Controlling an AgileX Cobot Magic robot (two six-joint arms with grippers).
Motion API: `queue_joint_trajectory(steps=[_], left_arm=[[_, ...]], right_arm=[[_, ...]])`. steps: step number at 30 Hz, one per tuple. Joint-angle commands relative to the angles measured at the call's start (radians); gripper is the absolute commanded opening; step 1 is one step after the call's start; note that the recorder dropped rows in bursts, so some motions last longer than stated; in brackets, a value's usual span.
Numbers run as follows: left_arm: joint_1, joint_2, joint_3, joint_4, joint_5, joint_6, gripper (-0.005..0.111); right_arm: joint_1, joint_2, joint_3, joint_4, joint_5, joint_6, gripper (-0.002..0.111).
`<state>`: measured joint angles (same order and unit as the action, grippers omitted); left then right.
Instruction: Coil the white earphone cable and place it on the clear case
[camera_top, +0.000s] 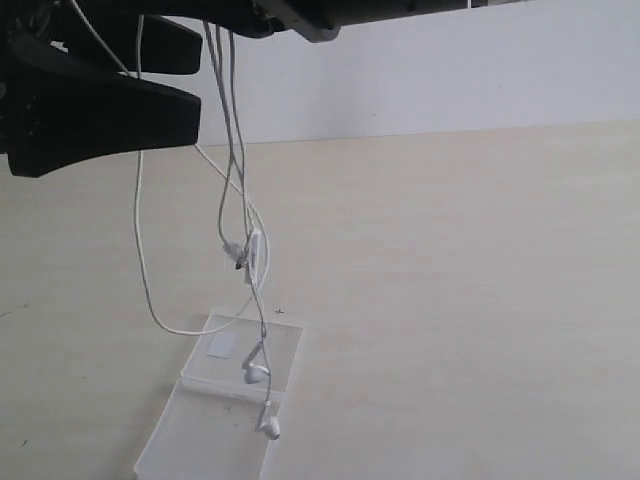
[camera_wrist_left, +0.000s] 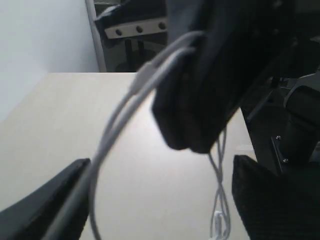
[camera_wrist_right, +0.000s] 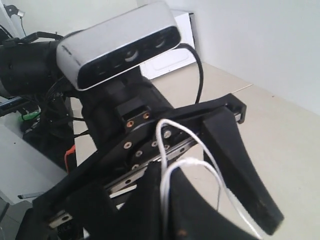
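**Fig.** Cable (camera_top: 233, 150) hanging over the case (camera_top: 210, 440). I see the cable pinched in the right gripper (camera_wrist_right: 162, 210), whose jaws are closed fully on it. Two white strands rise out of the closed jaws and arch toward the left gripper (camera_wrist_left: 160, 210).

The left jaws stand partly open and grip nothing. In the left wrist view its two black fingers (camera_wrist_left: 45, 210) sit far apart, with the right gripper hanging in the gap between them. A doubled strand runs from the right jaws down past the inner side of one left finger.

Below the right jaws the strands hang nearly straight. The remote (camera_top: 256, 250) dangles partway down, clear of the table (camera_top: 450, 300). A separate slack loop falls from beside the left jaws. Its lowest part ends at the edge of the case; I cannot tell whether it touches the table.

Well below both pairs of jaws the case lies open, its two halves flat on the table. One earbud (camera_top: 258, 373) hangs in front of the half bearing the sticker (camera_top: 221, 346). The second earbud (camera_top: 270, 427) hangs in front of the edge of the other half.
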<state>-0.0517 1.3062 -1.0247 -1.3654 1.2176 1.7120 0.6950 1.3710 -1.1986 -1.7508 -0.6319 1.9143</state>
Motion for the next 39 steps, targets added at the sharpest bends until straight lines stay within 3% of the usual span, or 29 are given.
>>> queue_joint_trajectory(steps=[1,30,39], left_arm=[[-0.02,0.009,0.003,-0.002,0.003,-0.007,0.074],[-0.02,0.009,0.003,-0.044,0.003,-0.007,0.074],[-0.02,0.009,0.003,-0.044,0.003,-0.014,0.074]], right_arm=[[-0.006,-0.01,-0.007,0.006,0.025,-0.012,0.0],[0.003,0.106,-0.158,0.196,-0.006,-0.125,0.0],[0.003,0.11,-0.158,0.349,-0.012,-0.23,0.0]])
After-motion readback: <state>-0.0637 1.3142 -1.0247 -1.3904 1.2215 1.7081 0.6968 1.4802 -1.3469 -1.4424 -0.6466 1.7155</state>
